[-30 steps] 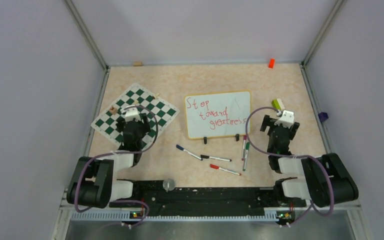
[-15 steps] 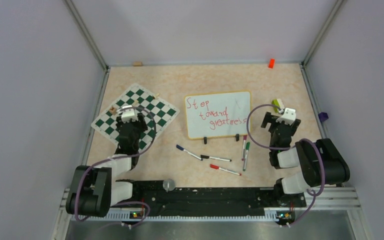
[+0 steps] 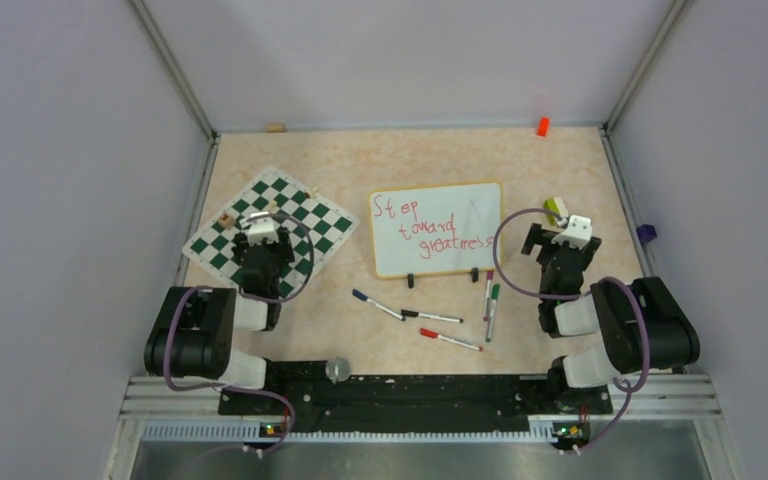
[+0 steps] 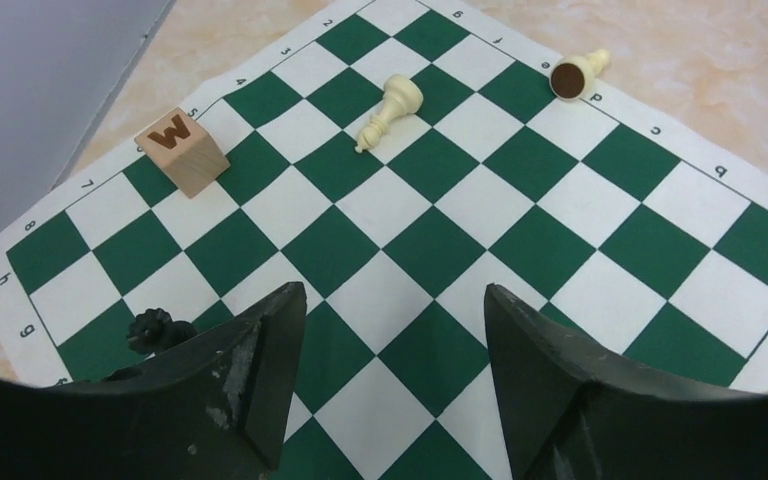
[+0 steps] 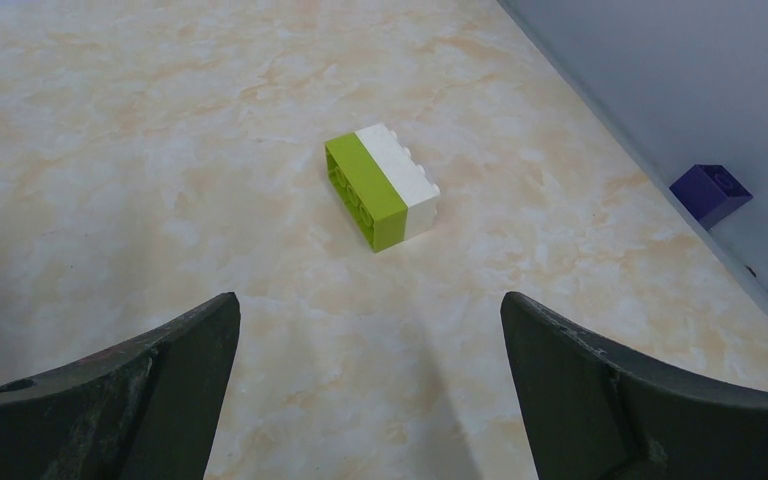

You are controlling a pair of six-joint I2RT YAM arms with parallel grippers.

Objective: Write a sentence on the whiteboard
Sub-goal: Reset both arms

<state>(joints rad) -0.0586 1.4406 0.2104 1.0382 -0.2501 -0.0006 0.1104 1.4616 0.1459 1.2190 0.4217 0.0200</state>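
The whiteboard [image 3: 482, 205] sits mid-table bearing the red sentence [image 3: 428, 228], with loose markers [image 3: 430, 317] before its feet, the left gripper [image 4: 390, 300] parted and empty over the chessboard mat [image 4: 430, 240], and the right gripper [image 5: 370, 310] spread wide, empty, near a green-and-white brick [image 5: 382, 187].

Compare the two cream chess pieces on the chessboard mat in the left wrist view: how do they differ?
The nearer cream piece lies within the checkered squares; the farther cream piece lies at the edge of the mat, by the border letters. The nearer cream piece shows its side profile; the farther cream piece turns its dark round base toward the camera. Both are cream and toppled on their sides.
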